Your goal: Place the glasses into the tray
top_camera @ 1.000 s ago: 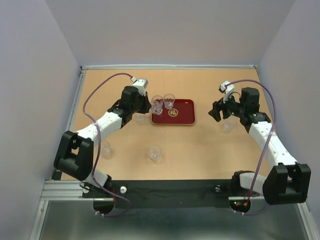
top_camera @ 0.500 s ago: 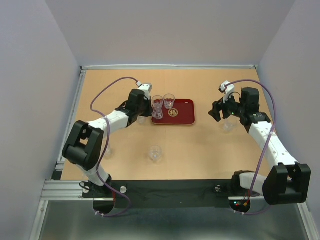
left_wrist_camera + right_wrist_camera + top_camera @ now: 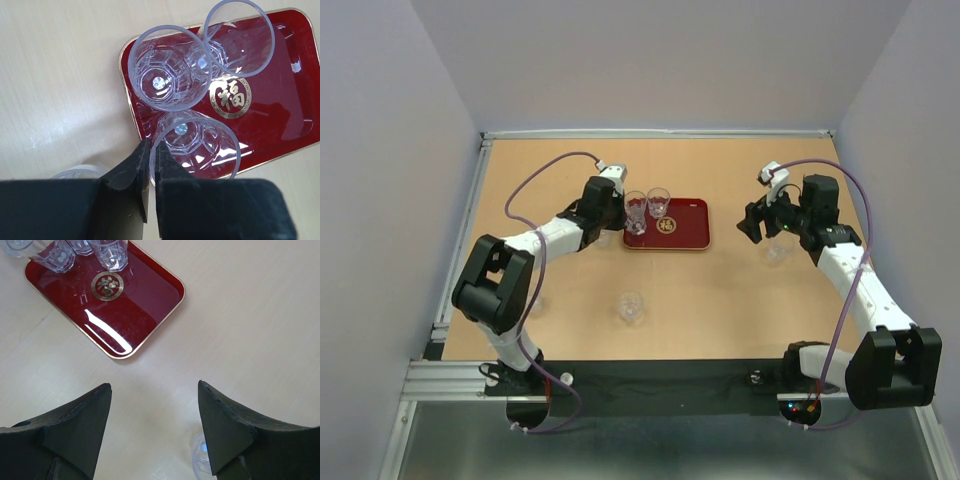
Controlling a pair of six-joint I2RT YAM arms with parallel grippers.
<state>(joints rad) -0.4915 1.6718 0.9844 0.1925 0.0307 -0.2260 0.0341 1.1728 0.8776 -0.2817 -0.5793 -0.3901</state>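
The dark red tray (image 3: 682,232) with its gold emblem lies at the table's middle back. Two clear glasses (image 3: 170,67) (image 3: 239,37) stand on its left end. My left gripper (image 3: 152,145) is shut on the rim of a third glass (image 3: 195,150), which is over the tray's near left corner; I cannot tell if it rests on the tray. In the top view this gripper (image 3: 623,220) is at the tray's left edge. My right gripper (image 3: 153,385) is open and empty above bare table, right of the tray (image 3: 140,305).
A loose glass (image 3: 631,306) stands on the table in front of the tray. Another (image 3: 80,171) sits under my left wrist, just left of the tray. One more (image 3: 201,460) stands beneath my right gripper's right finger. Walls enclose the table.
My left arm has come down toward the tray with the glass in its grip. The right arm has not moved.
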